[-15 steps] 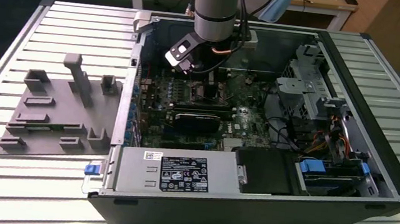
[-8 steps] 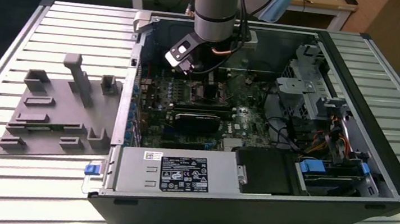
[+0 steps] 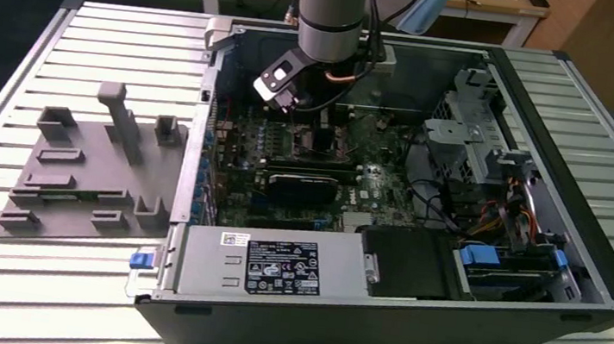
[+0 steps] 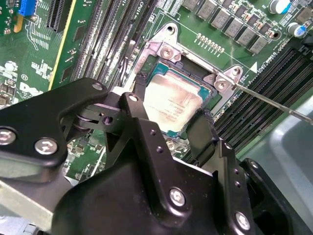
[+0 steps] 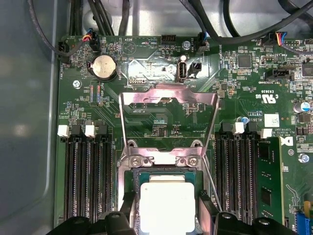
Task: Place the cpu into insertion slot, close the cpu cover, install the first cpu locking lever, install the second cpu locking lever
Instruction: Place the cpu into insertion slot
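The cpu, a flat square chip with a pale silvery top, lies in the insertion slot on the green board. My gripper straddles it, one black finger against each opposite edge of the chip. The cpu cover, a thin silvery frame, stands tilted up and open behind the slot. A thin wire lever sticks out beside the socket, unlatched. In the exterior view the gripper reaches down into the open computer case.
Black memory slots flank the socket on both sides. The case walls, a black card, the power supply and drive bays crowd the arm. A grey fixture sits on the slatted table at the exterior view's left.
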Robot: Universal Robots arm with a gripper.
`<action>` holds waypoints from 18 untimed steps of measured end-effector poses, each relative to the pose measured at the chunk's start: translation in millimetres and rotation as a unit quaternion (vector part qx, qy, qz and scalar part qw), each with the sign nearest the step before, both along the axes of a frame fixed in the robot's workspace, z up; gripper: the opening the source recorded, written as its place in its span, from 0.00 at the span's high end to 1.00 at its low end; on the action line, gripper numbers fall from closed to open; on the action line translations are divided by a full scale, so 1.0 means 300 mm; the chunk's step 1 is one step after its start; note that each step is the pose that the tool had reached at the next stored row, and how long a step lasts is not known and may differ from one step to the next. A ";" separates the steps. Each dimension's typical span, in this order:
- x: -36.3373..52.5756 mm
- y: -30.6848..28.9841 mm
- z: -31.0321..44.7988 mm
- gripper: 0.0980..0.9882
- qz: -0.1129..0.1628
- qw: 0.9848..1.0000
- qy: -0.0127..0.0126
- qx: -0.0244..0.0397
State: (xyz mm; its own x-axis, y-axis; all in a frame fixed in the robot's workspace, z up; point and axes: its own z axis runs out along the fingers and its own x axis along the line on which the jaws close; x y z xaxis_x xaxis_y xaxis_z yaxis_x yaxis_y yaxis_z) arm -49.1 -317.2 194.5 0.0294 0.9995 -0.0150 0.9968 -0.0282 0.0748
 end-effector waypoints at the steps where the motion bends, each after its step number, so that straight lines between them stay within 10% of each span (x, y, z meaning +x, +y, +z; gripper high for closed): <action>1: 0.000 0.000 0.000 0.42 0.000 1.000 0.000 0.000; 18: 0.000 0.000 0.004 0.52 0.006 1.000 0.000 0.000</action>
State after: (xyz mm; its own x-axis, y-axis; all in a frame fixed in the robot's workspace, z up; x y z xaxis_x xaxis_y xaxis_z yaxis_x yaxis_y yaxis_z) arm -49.2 -317.2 195.8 0.0177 0.9997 -0.0146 0.9971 -0.0166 0.0747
